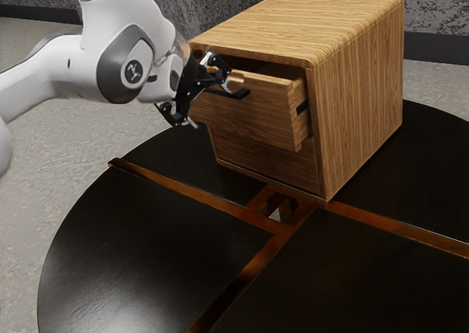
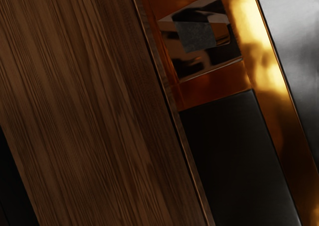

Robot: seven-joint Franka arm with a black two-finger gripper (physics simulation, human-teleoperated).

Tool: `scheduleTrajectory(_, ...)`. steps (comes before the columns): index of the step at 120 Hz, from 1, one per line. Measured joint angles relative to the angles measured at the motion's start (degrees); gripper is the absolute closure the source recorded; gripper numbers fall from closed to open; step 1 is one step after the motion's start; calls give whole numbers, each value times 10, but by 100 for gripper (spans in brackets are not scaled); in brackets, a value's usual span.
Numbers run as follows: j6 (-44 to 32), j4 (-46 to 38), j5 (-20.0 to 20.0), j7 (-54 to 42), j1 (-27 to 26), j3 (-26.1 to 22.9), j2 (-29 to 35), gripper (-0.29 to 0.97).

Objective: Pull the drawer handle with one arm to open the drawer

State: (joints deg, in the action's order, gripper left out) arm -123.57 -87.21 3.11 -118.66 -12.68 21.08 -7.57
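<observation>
A light wooden cabinet [image 1: 355, 91] stands on the table, toward the exterior view's right. Its upper drawer [image 1: 256, 113] sticks partway out of the cabinet front, with a dark gap showing above it. A pale bar handle [image 1: 227, 74] sits on the drawer's front face. My black gripper [image 1: 222, 80] comes in from the exterior view's left, with one finger above the handle and one below, spread wide apart. In the wrist view the drawer's wood-grain front [image 2: 89, 116] lies just under my hand.
The cabinet rests on a round black table [image 1: 146, 260] crossed by orange-brown wooden strips [image 1: 242, 267]. A lower drawer front [image 1: 267, 160] sits flush below the pulled one. The wrist view has the black table top [image 2: 234, 156] and a glossy strip [image 2: 259, 61] beside the drawer.
</observation>
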Motion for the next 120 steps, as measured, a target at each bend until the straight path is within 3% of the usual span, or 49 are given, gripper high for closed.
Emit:
scheduleTrajectory(61, -1, -112, -38, 1, -25, 5, 107, 1)
scheduleTrajectory(120, -12, -244, -70, 3, -16, 10, 222, 0)
